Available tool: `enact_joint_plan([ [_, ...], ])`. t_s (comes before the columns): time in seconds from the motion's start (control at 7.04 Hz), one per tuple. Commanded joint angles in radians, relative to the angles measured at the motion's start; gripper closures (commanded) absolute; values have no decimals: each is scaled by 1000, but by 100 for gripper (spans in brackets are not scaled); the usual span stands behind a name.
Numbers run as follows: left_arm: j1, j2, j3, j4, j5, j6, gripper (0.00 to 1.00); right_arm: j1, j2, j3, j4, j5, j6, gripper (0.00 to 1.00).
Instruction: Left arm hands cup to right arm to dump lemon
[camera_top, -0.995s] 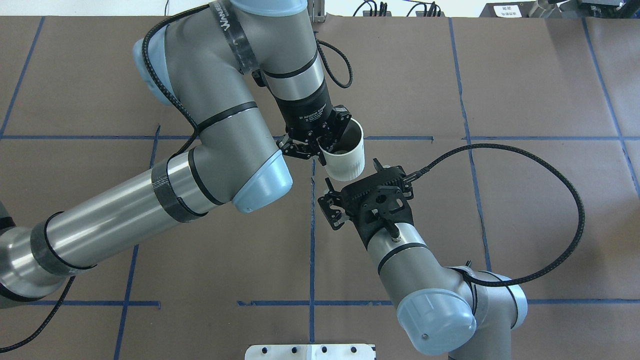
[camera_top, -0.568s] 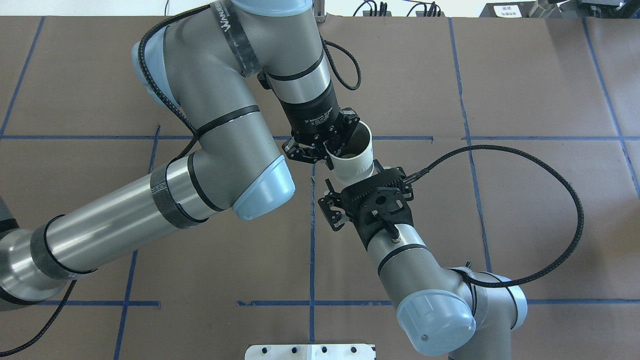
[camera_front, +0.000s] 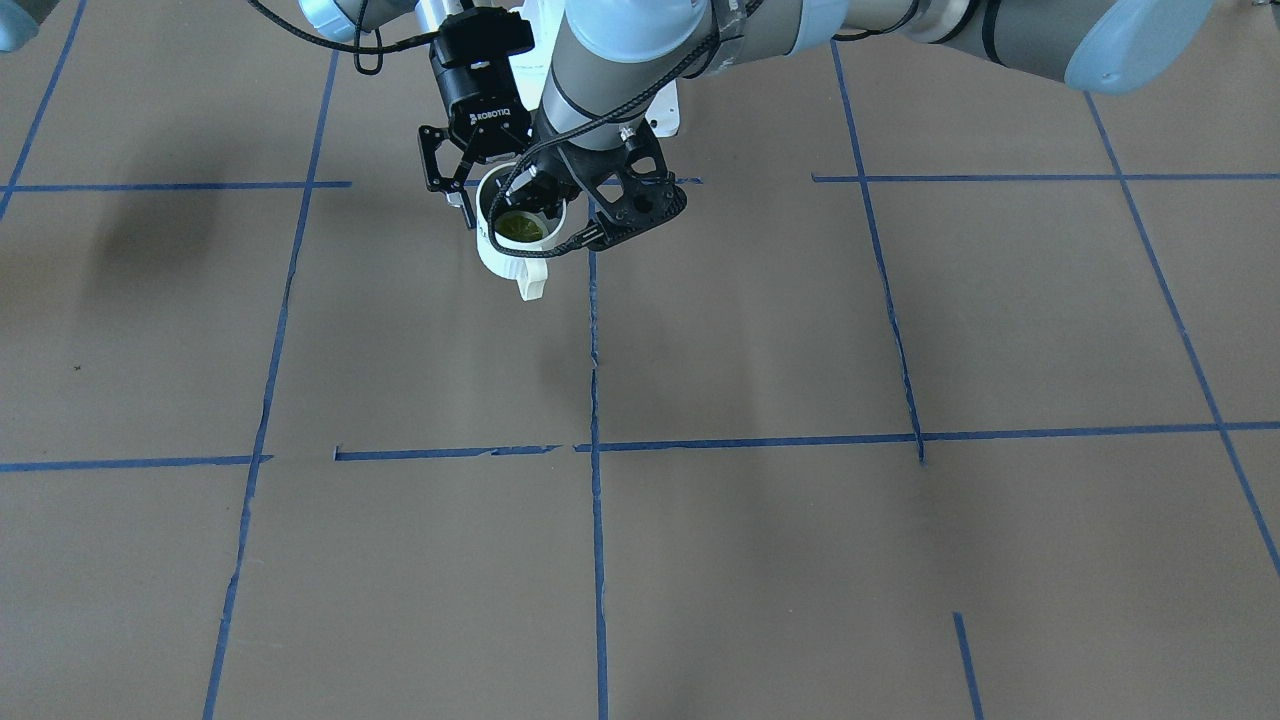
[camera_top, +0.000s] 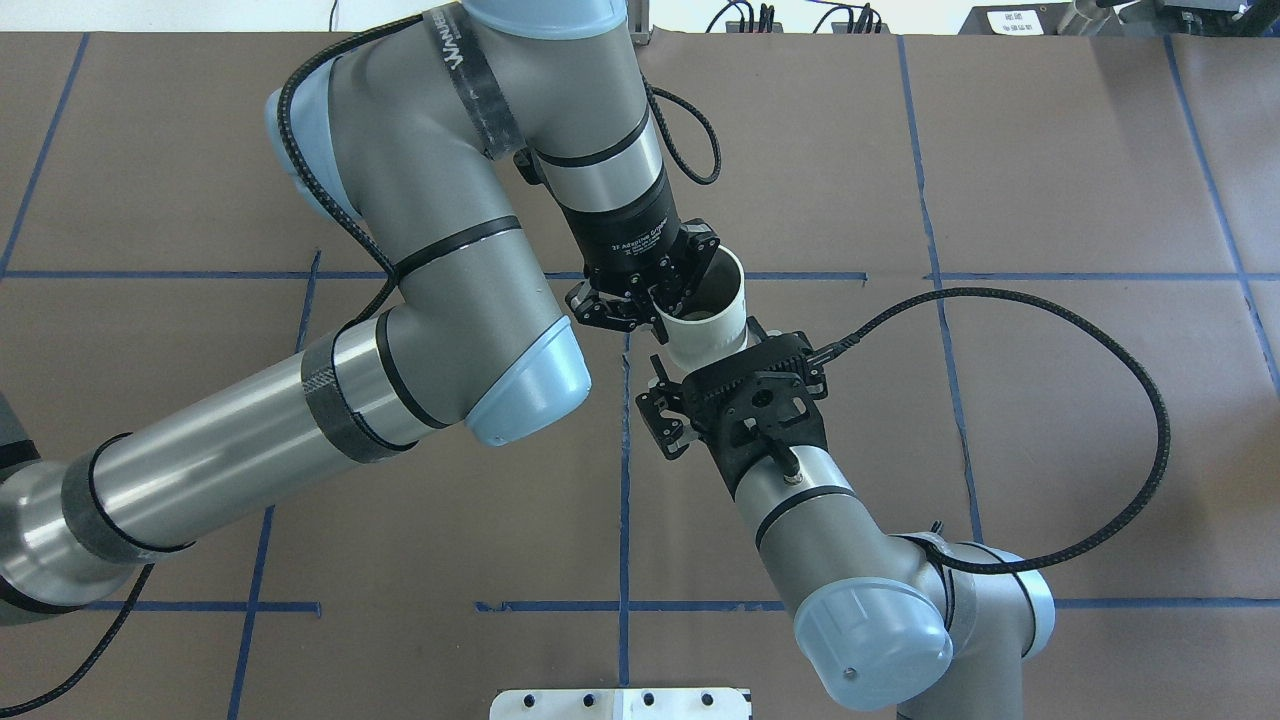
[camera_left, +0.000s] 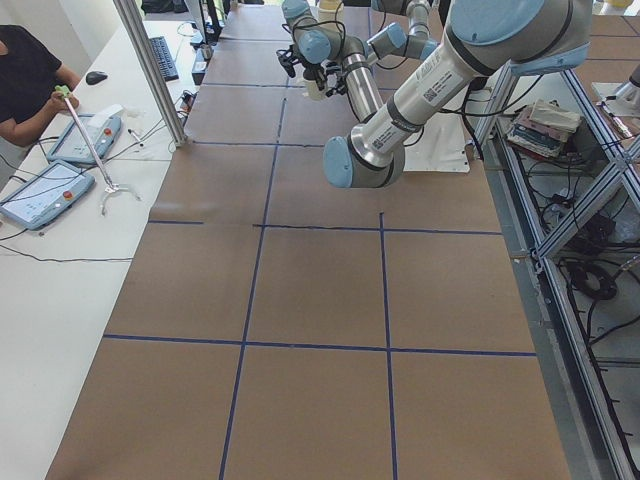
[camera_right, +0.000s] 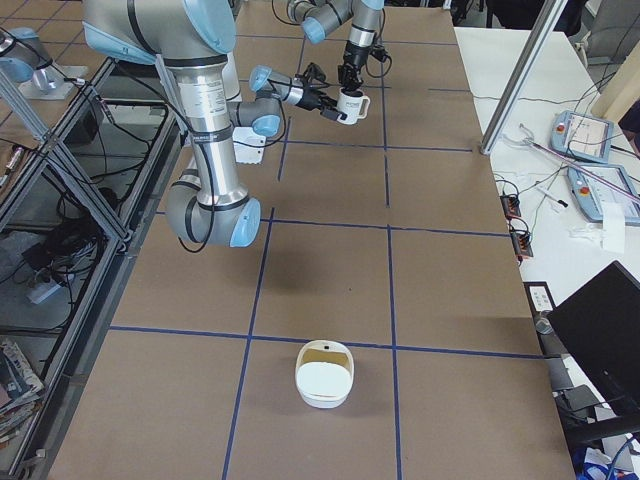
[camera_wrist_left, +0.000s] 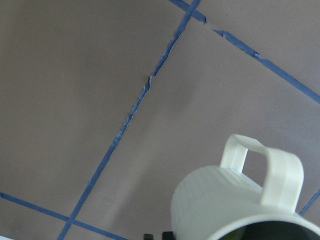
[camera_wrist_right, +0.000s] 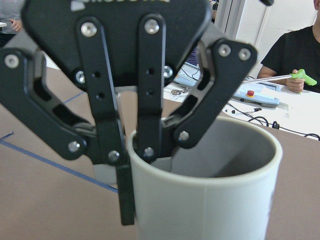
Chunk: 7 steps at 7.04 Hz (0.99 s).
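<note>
1. The left gripper (camera_top: 665, 300) is pinched shut on the rim of the cup (camera_top: 712, 325). One of its fingers (camera_wrist_right: 150, 115) is inside the cup and the other is outside.
2. The cup hangs just under this gripper, up in the air above the table (camera_front: 760, 330).
3. The cup stands upright, with its long way going up and down and its mouth on top.
4. Its handle (camera_front: 530, 285) sticks out on the side away from both grippers.
5. The lemon (camera_front: 520, 227) sits down inside the cup, below the left gripper's fingers.
6. The right gripper (camera_top: 708, 352) is wide open and holds nothing.
7. The low part of the cup is right in front of the right gripper, about between its spread fingers. The pictures do not show whether they touch.
</note>
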Motion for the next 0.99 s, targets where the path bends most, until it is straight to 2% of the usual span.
enact_joint_plan([
  [0.0,2,5,-19,4,-2,-4,98,1,-1,-2,-1,-33,0,0],
  [0.71,16,3,-24,2,-10,-4,97,4,0,-18,-1,-35,0,0],
  [0.85,16,3,-24,-1,-25,-4,92,4,-1,-28,-1,-35,-2,15],
])
